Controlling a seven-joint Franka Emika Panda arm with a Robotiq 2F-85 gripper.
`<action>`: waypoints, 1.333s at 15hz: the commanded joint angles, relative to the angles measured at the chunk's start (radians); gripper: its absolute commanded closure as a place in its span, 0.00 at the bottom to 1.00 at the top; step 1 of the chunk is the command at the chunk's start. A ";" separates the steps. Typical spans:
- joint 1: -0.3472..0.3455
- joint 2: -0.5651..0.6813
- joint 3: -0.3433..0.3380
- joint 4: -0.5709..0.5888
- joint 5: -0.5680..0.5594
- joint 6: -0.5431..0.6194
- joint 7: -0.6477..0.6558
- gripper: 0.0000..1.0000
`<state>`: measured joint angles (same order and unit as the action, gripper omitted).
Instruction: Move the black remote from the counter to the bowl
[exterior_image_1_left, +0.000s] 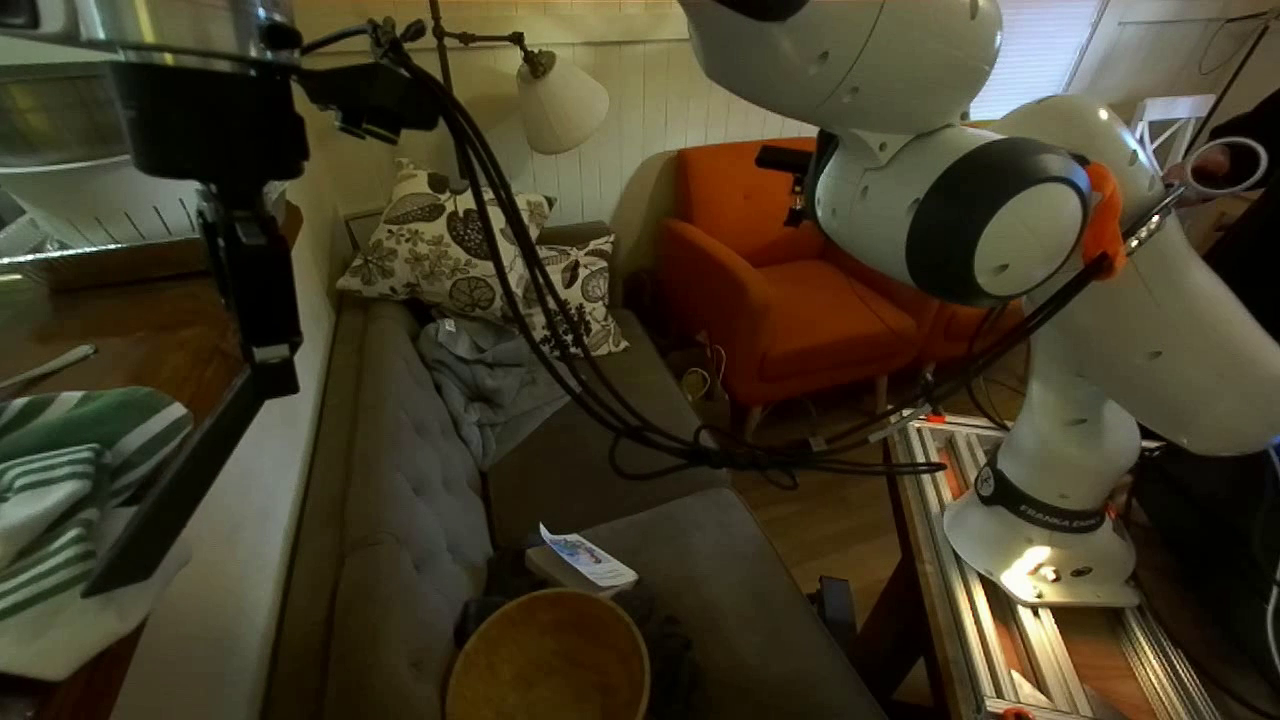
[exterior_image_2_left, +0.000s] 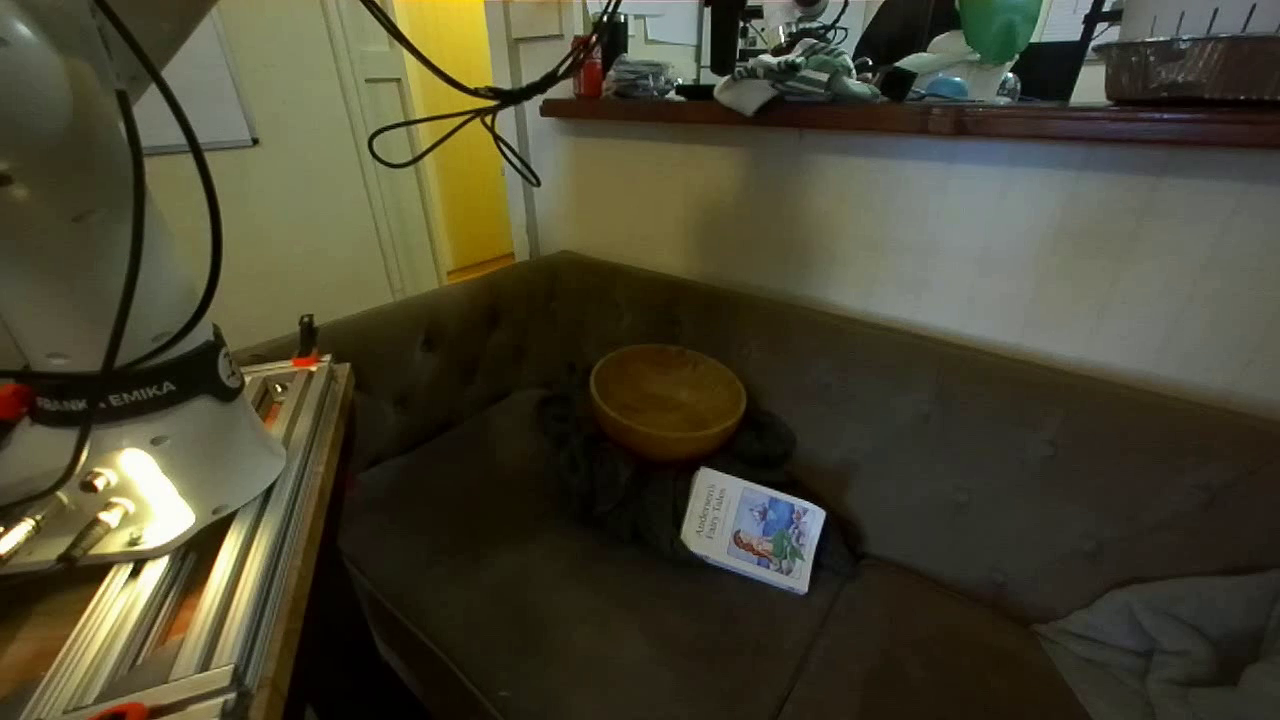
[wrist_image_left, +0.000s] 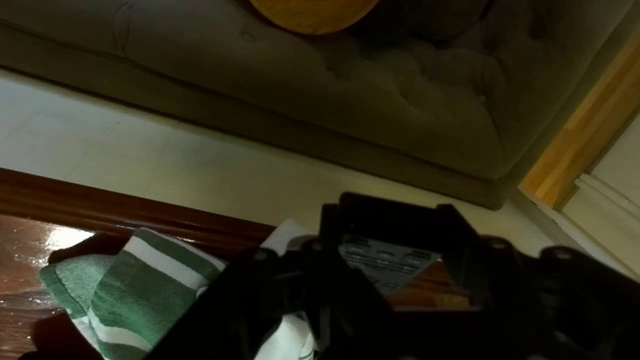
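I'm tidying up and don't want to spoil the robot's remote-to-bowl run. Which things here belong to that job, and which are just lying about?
Part of the job:
black remote, held in the jaws
counter, the starting place
bowl, the target

Just lying about:
book near the bowl
striped towel on the counter
patterned cushions on the sofa

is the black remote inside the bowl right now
No, an exterior view shows the black remote held at one end by the gripper, apart from the bowl.
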<state>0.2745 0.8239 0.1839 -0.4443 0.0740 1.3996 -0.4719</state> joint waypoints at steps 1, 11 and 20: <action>0.028 -0.014 -0.039 -0.038 -0.052 -0.034 0.037 0.74; -0.032 0.072 0.000 0.016 0.056 -0.349 0.189 0.74; -0.144 0.247 -0.017 0.031 0.103 -0.073 0.401 0.74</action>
<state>0.1628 1.0103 0.1612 -0.4569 0.1369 1.2699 -0.1119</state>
